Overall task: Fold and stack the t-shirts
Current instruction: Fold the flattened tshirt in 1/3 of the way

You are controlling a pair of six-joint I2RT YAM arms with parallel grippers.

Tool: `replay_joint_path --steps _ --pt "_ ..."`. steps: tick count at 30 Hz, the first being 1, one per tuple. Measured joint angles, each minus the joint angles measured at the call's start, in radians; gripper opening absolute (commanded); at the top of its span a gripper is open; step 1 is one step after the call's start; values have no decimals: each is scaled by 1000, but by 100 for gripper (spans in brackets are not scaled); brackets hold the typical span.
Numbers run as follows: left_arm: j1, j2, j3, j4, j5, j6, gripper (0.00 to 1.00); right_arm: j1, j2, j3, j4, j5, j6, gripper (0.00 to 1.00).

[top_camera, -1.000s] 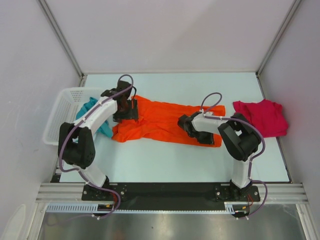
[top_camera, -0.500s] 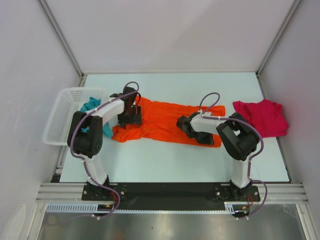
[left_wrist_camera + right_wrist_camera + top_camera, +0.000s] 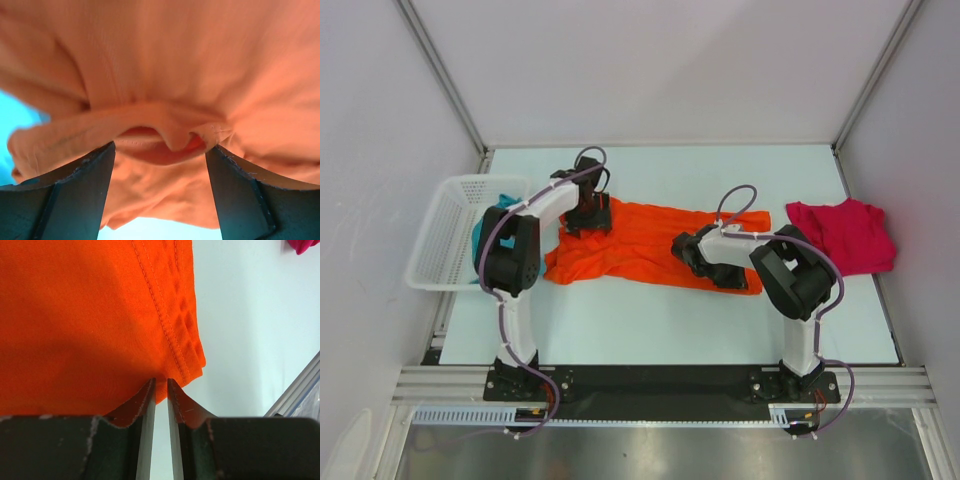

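Note:
The orange t-shirt (image 3: 640, 243) lies spread across the middle of the table. My left gripper (image 3: 591, 216) is over the shirt's far left end. It is open, with bunched orange cloth (image 3: 165, 135) between its wide-apart fingers (image 3: 75, 195). My right gripper (image 3: 732, 279) is at the shirt's near right edge and is slightly open over the hem beside the corner (image 3: 192, 362). The crimson t-shirt (image 3: 845, 235) lies crumpled at the right, and a bit of it also shows in the right wrist view (image 3: 305, 245). The teal t-shirt (image 3: 480, 238) is in the basket, mostly hidden by my left arm.
A white mesh basket (image 3: 440, 225) stands at the table's left edge. Side walls and metal frame rails (image 3: 880, 70) close in the table on the left, right and far sides. A black base rail (image 3: 650, 380) runs along the near edge.
My left gripper has moved away from me and to the right, onto the shirt's far left end, and its arm has swung away from the basket. The right gripper has barely moved.

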Motion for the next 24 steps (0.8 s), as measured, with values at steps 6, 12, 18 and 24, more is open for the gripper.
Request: replay_joint_path --steps 6,12,18,24 --pt "4 89 131 -27 -16 2 78 0 0 0 0 0 0 22" --pt "16 146 255 -75 -41 10 78 0 0 0 -1 2 0 22" --pt "35 196 388 -116 -66 19 78 0 0 0 0 2 0 22" --pt "42 199 427 -134 -70 19 78 -13 16 19 -6 -10 -21 22"
